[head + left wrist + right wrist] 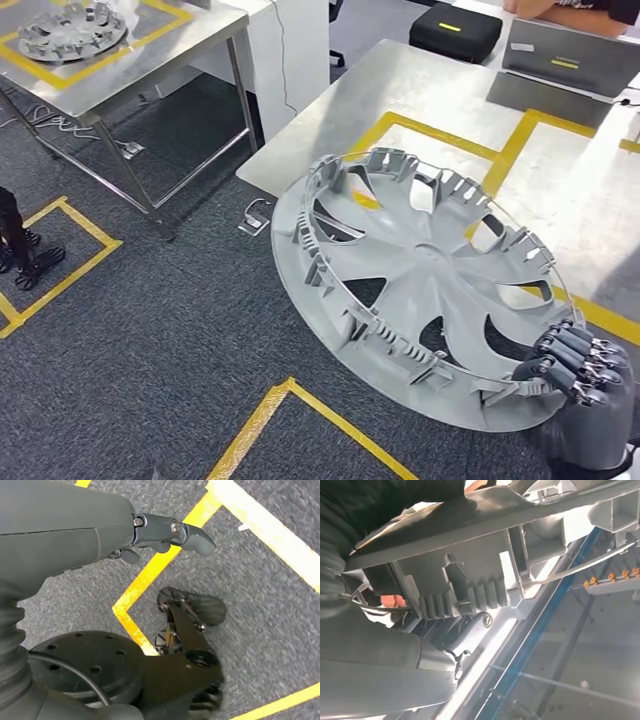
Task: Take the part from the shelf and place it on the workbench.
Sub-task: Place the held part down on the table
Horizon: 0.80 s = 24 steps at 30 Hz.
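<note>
Hubcap (423,285) off the shelf, carried tilted, far rim over the counter (423,90) corner, near rim clamped by right hand (577,375) fingers (566,350) curled over the edge. Set-down left to do. Left hand (166,532) hanging over carpet (271,610), fingers loose, grasping nothing.
</note>
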### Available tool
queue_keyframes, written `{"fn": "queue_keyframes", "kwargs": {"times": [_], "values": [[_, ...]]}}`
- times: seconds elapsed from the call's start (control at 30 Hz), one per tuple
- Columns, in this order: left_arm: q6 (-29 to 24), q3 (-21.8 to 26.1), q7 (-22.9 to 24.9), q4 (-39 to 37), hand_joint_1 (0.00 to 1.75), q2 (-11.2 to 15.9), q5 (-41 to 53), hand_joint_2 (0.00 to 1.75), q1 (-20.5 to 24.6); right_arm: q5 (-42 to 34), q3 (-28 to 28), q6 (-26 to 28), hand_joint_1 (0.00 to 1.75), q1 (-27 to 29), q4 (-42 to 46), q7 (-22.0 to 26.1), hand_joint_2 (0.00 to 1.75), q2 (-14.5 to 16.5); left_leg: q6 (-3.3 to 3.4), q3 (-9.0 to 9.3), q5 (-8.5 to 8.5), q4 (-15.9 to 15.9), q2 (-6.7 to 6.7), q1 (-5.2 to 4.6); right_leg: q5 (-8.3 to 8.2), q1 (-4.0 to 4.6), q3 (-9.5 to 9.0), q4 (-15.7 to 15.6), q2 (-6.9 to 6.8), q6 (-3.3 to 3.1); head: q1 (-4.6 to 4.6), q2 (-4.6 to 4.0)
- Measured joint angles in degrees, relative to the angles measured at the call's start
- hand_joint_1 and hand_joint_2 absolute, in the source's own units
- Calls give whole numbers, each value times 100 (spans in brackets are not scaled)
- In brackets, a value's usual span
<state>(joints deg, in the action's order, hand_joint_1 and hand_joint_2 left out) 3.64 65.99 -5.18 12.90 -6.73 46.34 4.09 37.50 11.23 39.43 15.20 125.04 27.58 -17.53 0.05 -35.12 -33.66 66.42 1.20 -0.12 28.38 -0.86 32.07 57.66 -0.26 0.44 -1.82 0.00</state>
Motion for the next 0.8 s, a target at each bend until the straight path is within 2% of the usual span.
{"fn": "queue_keyframes", "kwargs": {"times": [0.03, 0.07, 0.1, 0.13, 0.17, 0.23, 0.27, 0.3, 0.37, 0.4, 0.47, 0.53, 0.57, 0.6, 0.63, 0.67, 0.73, 0.77, 0.8], "values": [[1, 0, 1, -1, 0, -2, 0, 175, -7, 1, 1, 0, 175, -1, 0, -1, 175, 0, -8, -174, -173, 396, -33, 5, -2, 4, 4, 1, 39, -11, 5, 0], [2, 1, 1, -1, 0, -4, 0, 175, -16, 1, 1, 0, 175, 0, 0, -1, 175, 0, -8, -313, -272, 702, -44, 7, -3, 10, 6, 2, 82, -16, 6, 0], [2, 1, 2, -1, 0, -6, 0, 175, -23, 1, 1, 0, 175, 2, 0, -2, 175, 0, -1, -380, -273, 844, -47, 6, -4, 16, 7, 2, 127, -20, 6, 0], [2, 2, 2, -1, 0, -7, 0, 175, -26, 1, 2, 0, 175, 2, 0, -2, 175, 0, 20, -335, -145, 738, -56, 4, -5, 23, 2, 3, 177, -20, 6, 0], [2, 2, 2, -1, 0, -7, 0, 175, -25, 0, 2, 0, 175, 2, 0, -2, 175, 0, 53, -195, 66, 431, -85, 0, -5, 28, -6, 3, 228, -20, 6, 0], [2, 3, 2, 0, 0, 6, 0, 175, -18, -1, 0, 0, 175, -1, 0, -3, 175, 0, 143, 172, 450, -377, -260, -6, -5, 37, -8, 10, 325, -10, 4, 0], [2, 4, 2, 0, 0, 13, 2, 175, -15, -2, -2, 0, 175, -4, 0, -3, 175, 0, 172, 295, 526, -653, -337, -11, -11, 35, 9, 16, 365, 10, 5, 0], [1, 5, 2, -1, 0, 17, 3, 175, -14, -4, -3, 0, 175, -3, 0, -4, 175, 0, 188, 350, 533, -791, -387, -17, -22, 28, 35, 18, 404, 37, 3, 0], [-1, 8, 2, -2, 0, 10, 4, 175, -11, -7, -10, 0, 175, 7, 1, -8, 175, -1, 196, 365, 528, -874, -337, -15, -44, 10, 80, 12, 469, 107, 4, 0], [-1, 9, 2, -2, 0, 3, 3, 175, -9, -8, -18, 0, 175, 17, 1, -9, 175, -1, 209, 371, 548, -910, -295, -4, -20, 10, 113, 33, 438, 136, 0, 0], [0, 9, 1, -2, 0, -8, 2, 175, -3, -10, -34, 0, 175, 14, 1, -11, 175, -4, 251, 387, 587, -980, -204, 23, 203, 18, 285, 351, 266, 185, -38, 1], [1, 11, 1, -2, 0, -8, 2, 175, -10, -12, -39, 0, 175, 3, 0, -11, 175, -6, 277, 382, 590, -985, -108, 12, 559, 14, 620, 1057, 108, 228, -74, 1], [1, 12, 2, -2, 0, -9, 2, 175, -15, -12, -39, 0, 175, 4, 0, -11, 175, -7, 277, 380, 588, -982, -56, 9, 669, 10, 773, 1380, 84, 247, -77, 0], [2, 13, 2, -2, 0, -11, 2, 175, -17, -12, -39, 0, 175, 11, 0, -12, 175, -7, 275, 380, 584, -981, -8, 7, 679, 6, 848, 1539, 71, 265, -77, 0], [4, 13, 2, -2, 0, -16, 2, 175, -15, -12, -39, 0, 175, 16, 0, -13, 175, -7, 268, 382, 578, -977, 36, 9, 584, 0, 820, 1487, 57, 280, -78, 0], [7, 13, 2, -2, 0, -22, 2, 175, -12, -12, -40, 0, 175, 20, 0, -14, 175, -7, 253, 389, 568, -972, 74, 13, 400, -8, 675, 1206, 24, 291, -78, 0], [11, 13, 2, -2, 0, -24, 2, 175, -6, -11, -40, 0, 175, 13, 1, -14, 175, -7, 198, 400, 531, -934, 135, 4, 88, -12, 262, 429, -147, 304, -85, 0], [11, 13, 2, -2, 0, -21, 2, 175, -6, -11, -40, 0, 175, 8, 1, -13, 175, -7, 166, 400, 513, -910, 160, -13, 18, -6, 116, 166, -215, 277, -85, 1], [11, 13, 2, -2, 0, -17, 2, 175, -6, -11, -40, 0, 175, 7, 2, -13, 175, -7, 141, 398, 500, -887, 187, -32, 14, 3, 49, 45, -256, 244, -79, 1]]}}
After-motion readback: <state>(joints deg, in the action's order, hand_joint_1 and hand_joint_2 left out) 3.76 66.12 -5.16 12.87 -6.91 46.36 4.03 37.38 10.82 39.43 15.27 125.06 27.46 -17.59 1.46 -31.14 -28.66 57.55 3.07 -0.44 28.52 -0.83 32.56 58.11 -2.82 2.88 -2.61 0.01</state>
